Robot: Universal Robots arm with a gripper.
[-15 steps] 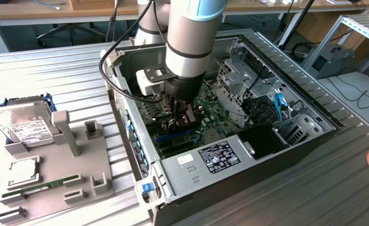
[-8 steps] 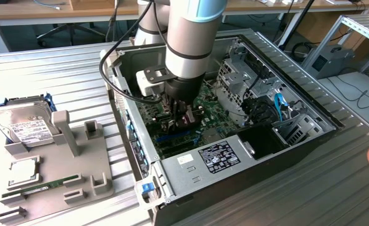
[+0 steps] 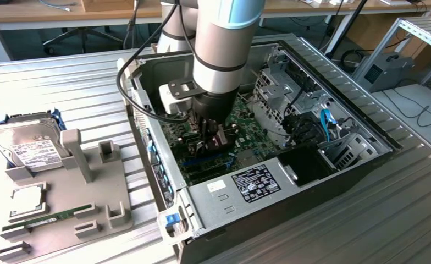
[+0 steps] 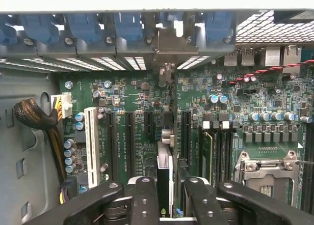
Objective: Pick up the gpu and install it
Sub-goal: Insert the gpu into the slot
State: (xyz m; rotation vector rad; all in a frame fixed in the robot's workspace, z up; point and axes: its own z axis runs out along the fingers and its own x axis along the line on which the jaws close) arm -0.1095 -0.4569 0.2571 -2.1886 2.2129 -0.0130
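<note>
The arm reached straight down into the open computer case (image 3: 274, 126), and the gripper (image 3: 210, 133) sat low over the green motherboard (image 4: 245, 102). Its two black fingers (image 4: 144, 200) were clamped on the gpu (image 4: 165, 178), pinching the thin dark card from both flat sides. The card stood on edge between them, its long axis running from the gripper at 6 o'clock in the wrist view toward the case's rear wall at 12 o'clock, in line with the long black slots (image 4: 130, 139) beside it. Its pale metal bracket (image 4: 168, 75) led the way, pointing at the blue-clipped rear openings (image 4: 83, 28). Out on the table at 9 o'clock in the exterior view, a grey holder (image 3: 68, 209) carried a hard drive (image 3: 28, 146) and a green memory stick (image 3: 50, 215).
</note>
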